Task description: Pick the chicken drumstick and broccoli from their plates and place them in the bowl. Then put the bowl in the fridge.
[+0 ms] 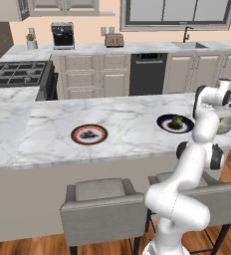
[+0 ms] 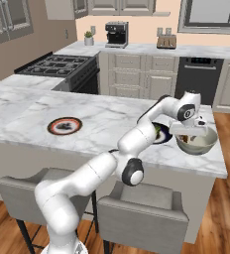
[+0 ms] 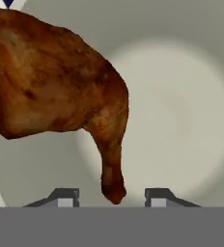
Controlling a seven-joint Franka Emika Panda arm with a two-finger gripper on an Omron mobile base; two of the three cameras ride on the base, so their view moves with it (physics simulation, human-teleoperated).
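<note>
The chicken drumstick [image 3: 61, 82], reddish-brown with its narrow bone end pointing down toward my fingertips [image 3: 65, 197], sits over the pale cream inside of the bowl [image 3: 181, 111]. Its bone end falls between my two fingertips, which stand apart on either side; I cannot tell whether they touch it or have let go. From the right base view, my gripper [image 2: 189, 133] hangs directly over the grey-green bowl near the counter's right end. Just beside it the broccoli [image 1: 176, 121] rests on its dark plate [image 1: 163, 121]. Further left, well apart, the red-rimmed plate [image 1: 89, 134] carries only a dark centre. I judge the drumstick nearly delivered; the broccoli and the trip to the fridge remain.
</note>
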